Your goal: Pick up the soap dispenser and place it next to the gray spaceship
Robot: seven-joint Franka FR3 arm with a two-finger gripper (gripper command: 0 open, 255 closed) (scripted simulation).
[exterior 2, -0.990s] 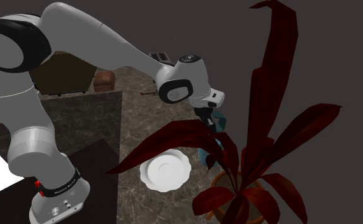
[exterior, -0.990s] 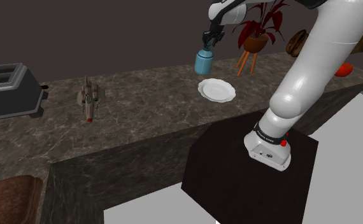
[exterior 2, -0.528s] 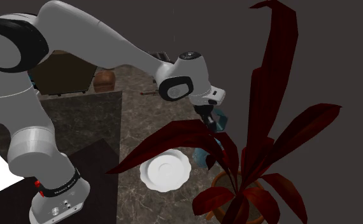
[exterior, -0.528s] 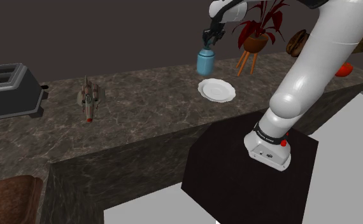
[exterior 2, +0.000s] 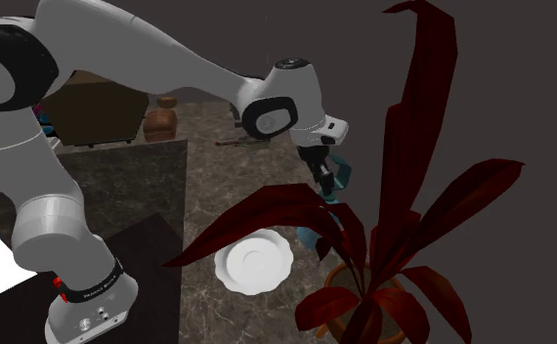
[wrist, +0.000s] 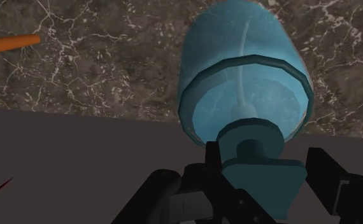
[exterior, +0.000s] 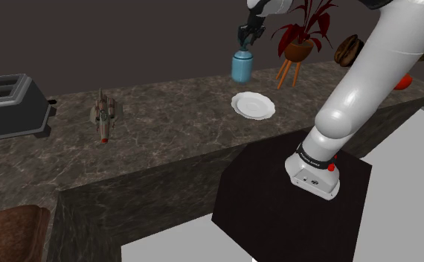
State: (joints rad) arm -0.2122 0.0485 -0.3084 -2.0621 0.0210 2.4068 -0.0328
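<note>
Shoulder view, near to far: one black stand (exterior: 262,197) lower right; one white plate (exterior: 253,105) right of centre; one gray spaceship (exterior: 104,114) centre-left; one blue soap dispenser (exterior: 241,67) upper centre, well apart from the spaceship. Gripper (exterior: 248,39) narrowly closed, clasping the dispenser's pump head.

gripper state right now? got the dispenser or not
gripper: shut on the blue soap dispenser, clasped at its pump head.

Dim, even light throughout: the white arm (exterior: 370,74) at two o'clock in the shoulder view is brightest, the soap dispenser (wrist: 244,83) softly shaded, the wall (exterior: 129,37) murky.
</note>
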